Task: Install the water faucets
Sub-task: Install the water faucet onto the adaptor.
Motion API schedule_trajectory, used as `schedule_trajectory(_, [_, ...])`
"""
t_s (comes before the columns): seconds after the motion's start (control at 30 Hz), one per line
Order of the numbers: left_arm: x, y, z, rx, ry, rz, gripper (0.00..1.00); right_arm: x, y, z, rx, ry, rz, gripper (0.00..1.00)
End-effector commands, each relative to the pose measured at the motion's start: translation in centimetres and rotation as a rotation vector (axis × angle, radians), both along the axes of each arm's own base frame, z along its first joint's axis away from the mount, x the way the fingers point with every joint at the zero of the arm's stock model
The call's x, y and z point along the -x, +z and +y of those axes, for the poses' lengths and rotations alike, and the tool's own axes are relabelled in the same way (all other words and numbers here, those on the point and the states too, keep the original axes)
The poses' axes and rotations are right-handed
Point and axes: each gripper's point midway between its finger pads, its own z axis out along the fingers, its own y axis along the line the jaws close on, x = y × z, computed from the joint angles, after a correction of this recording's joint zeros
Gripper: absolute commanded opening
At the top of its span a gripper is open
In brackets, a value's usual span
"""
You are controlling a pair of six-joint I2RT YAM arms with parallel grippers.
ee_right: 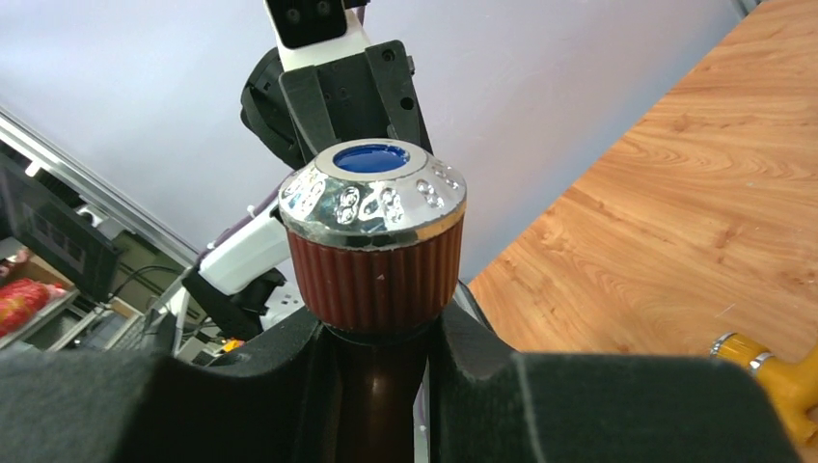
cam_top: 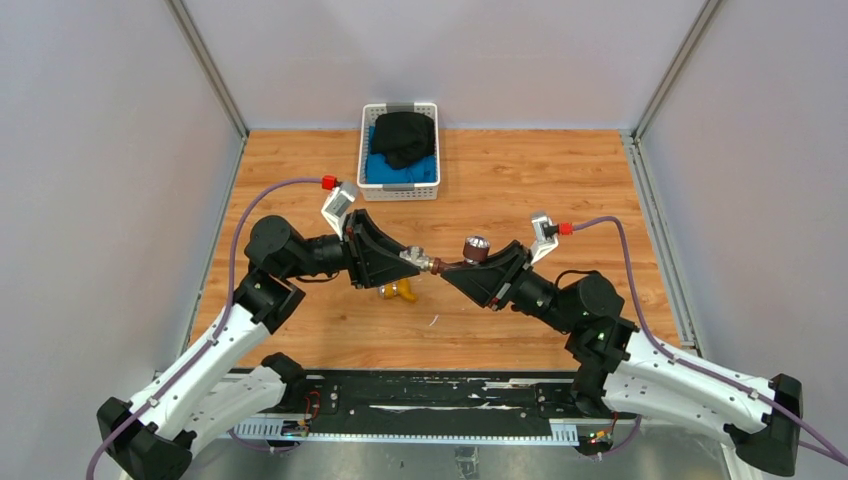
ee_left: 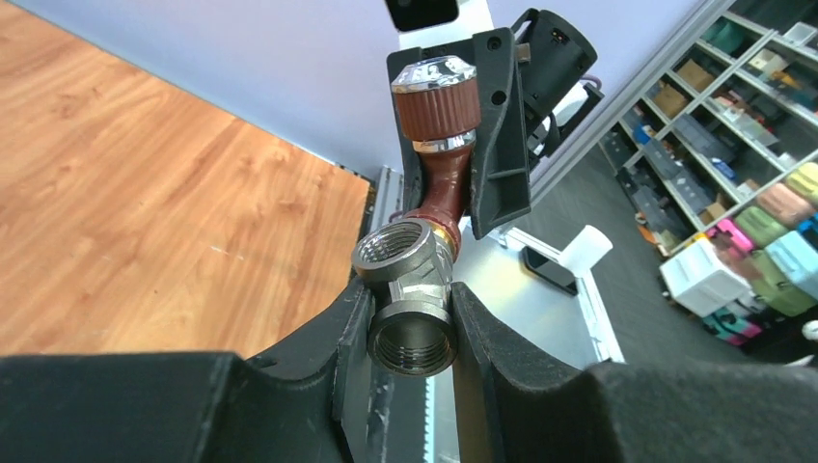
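Above the table's middle my two grippers meet. My left gripper (cam_top: 403,257) (ee_left: 412,313) is shut on a stubby grey threaded fitting (cam_top: 413,260) (ee_left: 409,289), with one open port facing the left wrist camera. My right gripper (cam_top: 468,268) (ee_right: 378,352) is shut on the body of the dark reddish-brown water faucet (cam_top: 452,265) (ee_left: 444,188), just below its ribbed, blue-marked round knob (cam_top: 476,246) (ee_right: 373,236). The faucet's end sits at the fitting's far port, touching it. The brass-yellow water faucet (cam_top: 400,292) (ee_right: 783,378) lies on the wood under the left gripper.
A white basket (cam_top: 398,190) holding black and blue cloth stands at the table's (cam_top: 560,190) back middle. Grey walls enclose the left, right and rear sides. The arms' black base rail (cam_top: 430,395) runs along the near edge.
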Motion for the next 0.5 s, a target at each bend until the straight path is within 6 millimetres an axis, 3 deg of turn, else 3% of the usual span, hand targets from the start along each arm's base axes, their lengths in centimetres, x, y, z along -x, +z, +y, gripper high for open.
schedule_trajectory(0.0, [3.3, 0.7, -0.3, 0.033, -0.134, -0.211, 0.00, -1.3, 3.5, -1.1, -0.171, -0.010, 0.078, 0.00])
schedule_trajectory(0.23, [3.2, 0.0, -0.2, 0.046, -0.068, -0.333, 0.00, -1.7, 2.6, 0.3, -0.081, 0.123, 0.132, 0.00])
schedule_trajectory(0.47, [2.9, 0.9, 0.4, 0.073, -0.001, -0.414, 0.00, -1.7, 1.6, 1.6, -0.041, 0.217, 0.228, 0.00])
